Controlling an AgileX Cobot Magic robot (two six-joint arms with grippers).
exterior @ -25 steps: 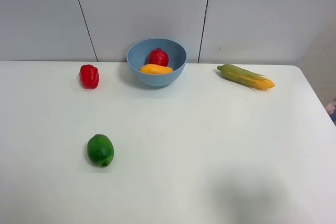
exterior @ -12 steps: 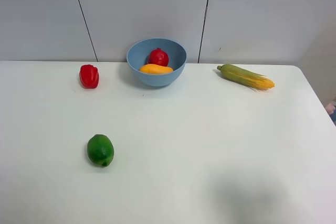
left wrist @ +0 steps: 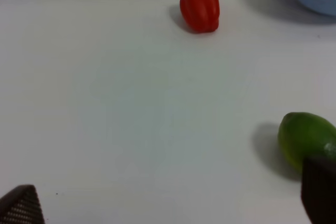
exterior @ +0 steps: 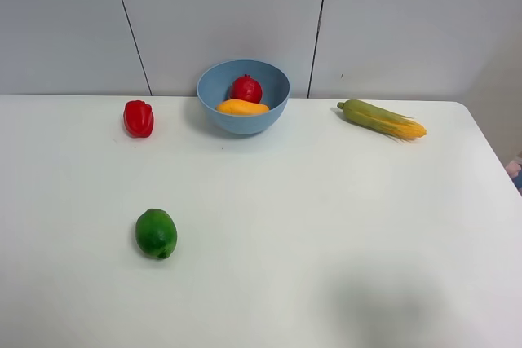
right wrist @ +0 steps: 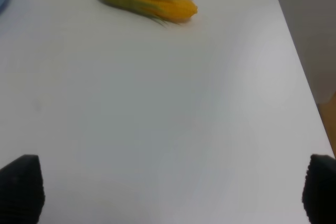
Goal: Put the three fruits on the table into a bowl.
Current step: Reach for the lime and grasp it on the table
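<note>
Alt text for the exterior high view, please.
A green lime lies alone on the near left of the white table. At the back, a light-blue bowl holds a pomegranate and mango, with a red pepper on its left, a corn cob on its right.

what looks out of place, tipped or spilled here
Nothing is spilled, tipped or damaged. The only outlier is the lime, lying alone on the table at the front left, far from the bowl that holds the pomegranate and mango.
</note>
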